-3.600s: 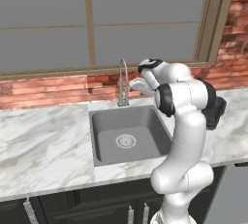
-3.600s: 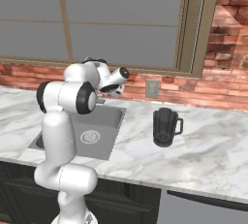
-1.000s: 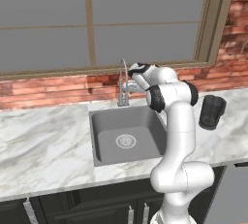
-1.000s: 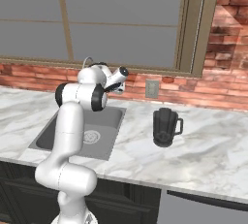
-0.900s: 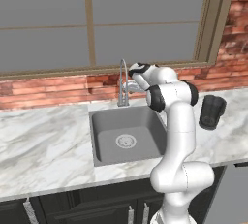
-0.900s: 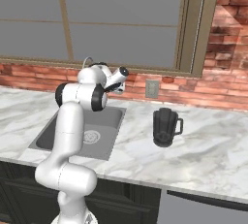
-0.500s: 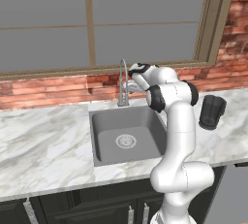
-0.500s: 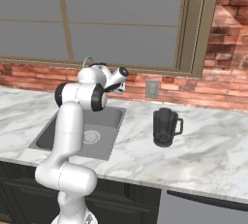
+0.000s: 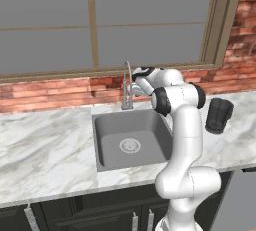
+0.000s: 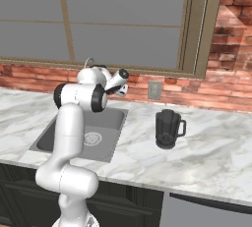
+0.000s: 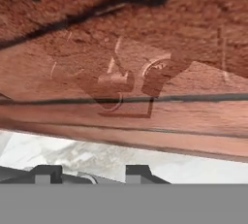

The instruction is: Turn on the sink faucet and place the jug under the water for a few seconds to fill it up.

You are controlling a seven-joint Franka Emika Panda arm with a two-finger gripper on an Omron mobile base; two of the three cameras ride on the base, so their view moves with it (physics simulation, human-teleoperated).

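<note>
The thin, shiny silver sink faucet (image 9: pixel 126 82) is curving up like a hook at the back edge of the sink (image 9: pixel 131 137). The sink is a smooth grey square bowl with round corners, and a round silver drain (image 9: pixel 129 146) is sitting in its middle. It is sunk into a white marble counter (image 9: pixel 45 142) with grey swirly lines.

The white arm is reaching to the faucet, and the gripper (image 9: pixel 136 90) is sitting just beside it, at about 3 o'clock from the thin pipe. In the hand view the two dark fingertips (image 11: pixel 46 173) are poking up with a gap between them, and a shiny bit of metal is peeking in that gap. I cannot tell if they are squeezing anything.

The jug (image 10: pixel 168 129) is dark, almost black, and round with a handle. It is standing upright on the counter, well apart from the sink, at about 3 o'clock from it.

Behind it all, a rough red brick wall (image 11: pixel 121 48) is showing dark lines between the bricks.
</note>
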